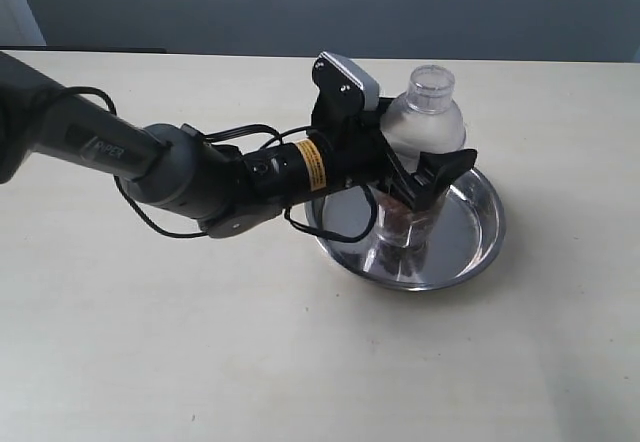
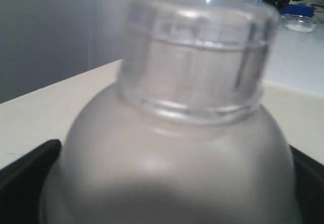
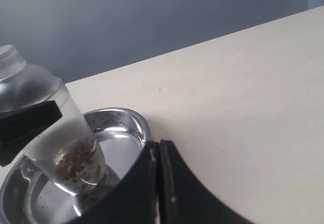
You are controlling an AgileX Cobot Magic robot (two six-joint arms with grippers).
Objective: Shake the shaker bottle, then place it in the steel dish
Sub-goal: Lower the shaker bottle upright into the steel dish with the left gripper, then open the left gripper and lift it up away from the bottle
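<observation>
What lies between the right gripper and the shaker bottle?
In the right wrist view, only part of the steel dish, its rim and shiny floor, lies between the right gripper and the shaker bottle.

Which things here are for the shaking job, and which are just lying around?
For the job:
bottle, between the left gripper's open fingers
dish, below the bottle

Just there:
right gripper, shut and empty
table
blurry clutter far behind
</observation>
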